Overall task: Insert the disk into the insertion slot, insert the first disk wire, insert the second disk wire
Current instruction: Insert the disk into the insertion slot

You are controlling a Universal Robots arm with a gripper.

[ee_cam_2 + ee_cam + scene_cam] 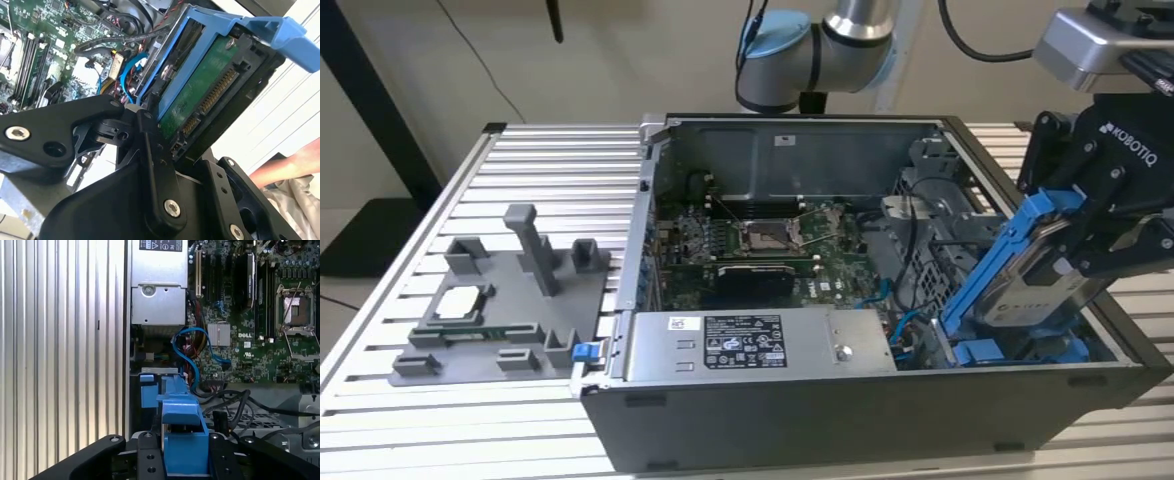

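My gripper [1087, 255] is shut on the disk [1047, 285], a silver drive in a bright blue carrier. I hold it steeply tilted above the front corner of the open computer case, at the exterior view's right. Its lower end reaches down to the insertion slot [1007, 352], a bay edged with blue tabs. In the second wrist view the disk's green board and connector pins [200, 95] sit between my black fingers [150, 150]. In the first wrist view the carrier [184, 440] rises from my gripper [182, 462] toward the slot's blue tab [149, 390]. Blue wires [192, 355] curl beside the slot.
A grey power-supply box [761, 345] lies along the case front. The motherboard with its CPU socket [763, 236] fills the case floor. A grey fixture [494, 300] stands on the slatted table [400, 400] at the exterior view's left. A person's arm [295, 162] is nearby.
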